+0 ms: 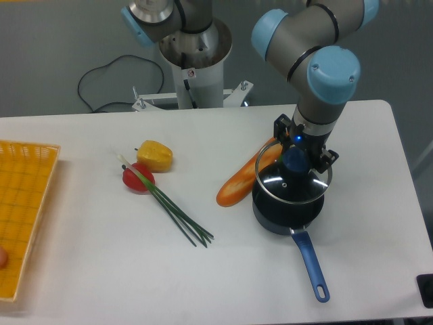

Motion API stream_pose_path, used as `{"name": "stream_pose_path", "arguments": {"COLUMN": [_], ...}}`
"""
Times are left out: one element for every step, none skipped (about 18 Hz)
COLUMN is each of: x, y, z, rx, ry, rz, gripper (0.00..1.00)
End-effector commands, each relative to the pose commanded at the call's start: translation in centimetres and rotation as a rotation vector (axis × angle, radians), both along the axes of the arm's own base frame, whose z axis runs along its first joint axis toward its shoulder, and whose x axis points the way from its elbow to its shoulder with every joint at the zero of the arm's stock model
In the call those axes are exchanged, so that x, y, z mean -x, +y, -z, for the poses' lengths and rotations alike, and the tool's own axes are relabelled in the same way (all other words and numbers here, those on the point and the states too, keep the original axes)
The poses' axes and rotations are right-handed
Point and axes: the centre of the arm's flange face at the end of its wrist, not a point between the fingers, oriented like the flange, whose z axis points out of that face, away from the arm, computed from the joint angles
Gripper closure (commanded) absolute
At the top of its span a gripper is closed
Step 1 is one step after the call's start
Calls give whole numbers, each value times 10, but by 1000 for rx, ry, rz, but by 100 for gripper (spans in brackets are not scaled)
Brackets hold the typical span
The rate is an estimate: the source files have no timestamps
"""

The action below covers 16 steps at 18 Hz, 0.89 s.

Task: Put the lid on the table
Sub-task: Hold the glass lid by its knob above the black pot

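A: Lid point(292, 181) position?
B: Just above the dark pot point(287, 210), right half of the worktop point(101, 271), about midway between far and near edges. It's round, so no long axis. Looks tilted: the rim's right side sits higher than the pot's edge, the left side is close to the pot. The blue knob point(295, 160) points up toward the claw.

A: Claw point(298, 154)?
B: Straight above the lid, pointing down. Dark fingers point(281, 130) sit either side of the knob, closed in on it. Looks clamped on the knob, gap no wider than the ball. Small blue light on the wrist.

A: Pot handle?
B: Blue handle point(310, 263) runs toward the near edge, slightly right, ending close to that edge.

A: Other stuff?
B: Orange baguette-shaped thing point(240, 181) just left of the pot, angled, far end reaching under the lid rim. Green chives point(177, 213) near the middle, running diagonally. Red item point(138, 179) and yellow item point(155, 155) at their far-left end, touching each other. Yellow mesh basket point(24, 210) at the left edge.
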Motion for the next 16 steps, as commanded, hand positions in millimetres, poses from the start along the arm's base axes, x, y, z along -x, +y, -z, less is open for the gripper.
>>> {"name": "stream_pose_path", "arguments": {"x": [0, 0, -1, -1, 0, 0, 0, 0, 0, 0, 0, 0, -1, -1, -2, -2], "y": [0, 0, 1, 1, 1, 1, 1, 1, 2, 2, 2, 2, 4, 4, 5, 6], "z": [1, 1, 0, 0, -1, -1, -1, -1, -2, -2, -3, -3, -2, -1, -2, -2], "rx": [-2, -2, 1, 0, -1, 1, 2, 1, 0, 0, -2, -1, 0, 2, 2, 3], "ry": [-3, -3, 1, 0, 3, 2, 1, 2, 4, 4, 4, 5, 3, 3, 3, 3], "rz": [0, 0, 2, -2, -6, -6, -8, -8, -8, -9, -12, -18, -24, -31, -43, -58], "gripper": [47, 47, 47, 47, 47, 47, 47, 47, 47, 47, 47, 47, 47, 47, 47, 47]}}
